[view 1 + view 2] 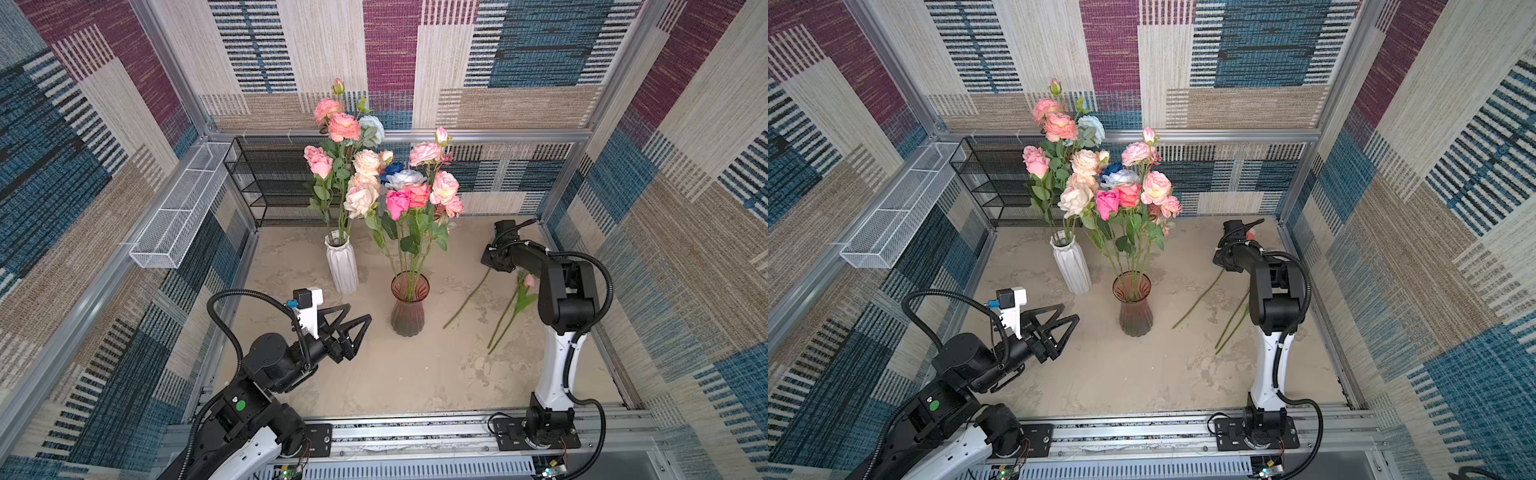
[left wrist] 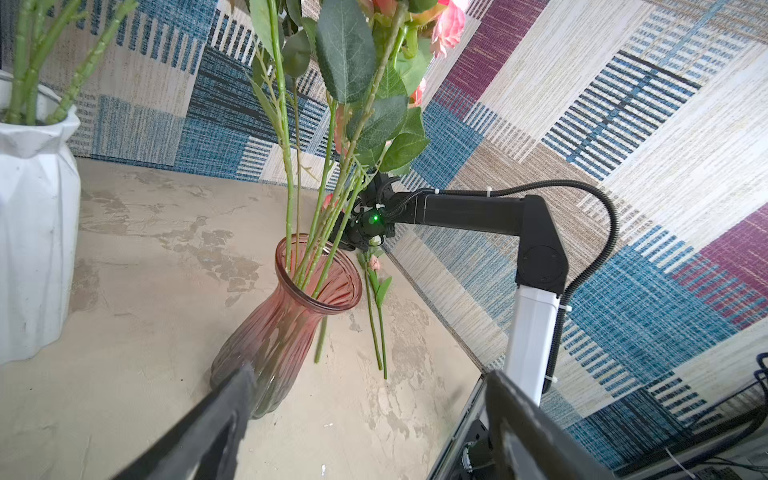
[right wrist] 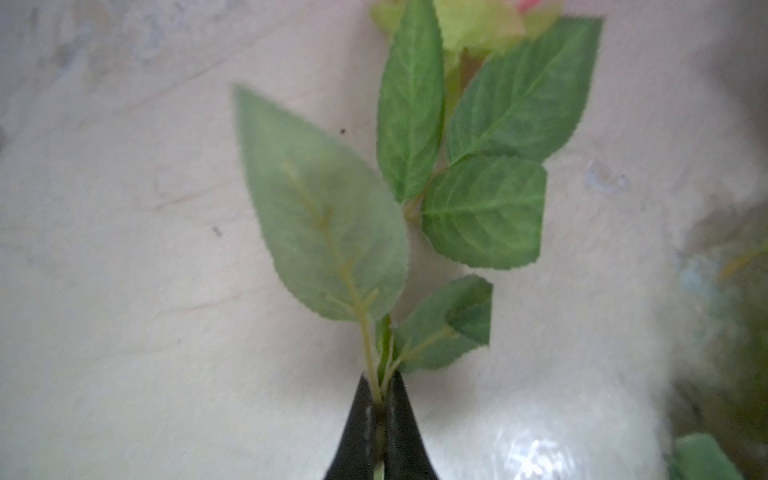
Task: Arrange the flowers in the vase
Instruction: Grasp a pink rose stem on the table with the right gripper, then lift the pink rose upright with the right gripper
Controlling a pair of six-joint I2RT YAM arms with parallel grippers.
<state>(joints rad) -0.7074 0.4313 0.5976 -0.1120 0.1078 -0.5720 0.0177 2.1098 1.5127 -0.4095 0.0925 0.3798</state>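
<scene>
The left gripper [image 1: 359, 311] hovers with jaws spread wide; the right gripper [image 3: 380, 399], elbow bent behind it, is pinched closed.

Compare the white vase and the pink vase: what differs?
White vase is opaque and faceted; pink vase is see-through ribbed glass. White vase stands farther back and left in both top views; pink vase nearer the front. Both stand upright and hold flowers.

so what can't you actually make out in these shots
- held flower in the right gripper: head blurred and cut off by the frame edge, right wrist view.
- loose flowers: upper parts partly behind the right arm, both top views.
- stem ends inside the white vase: opaque wall, every view.
</scene>
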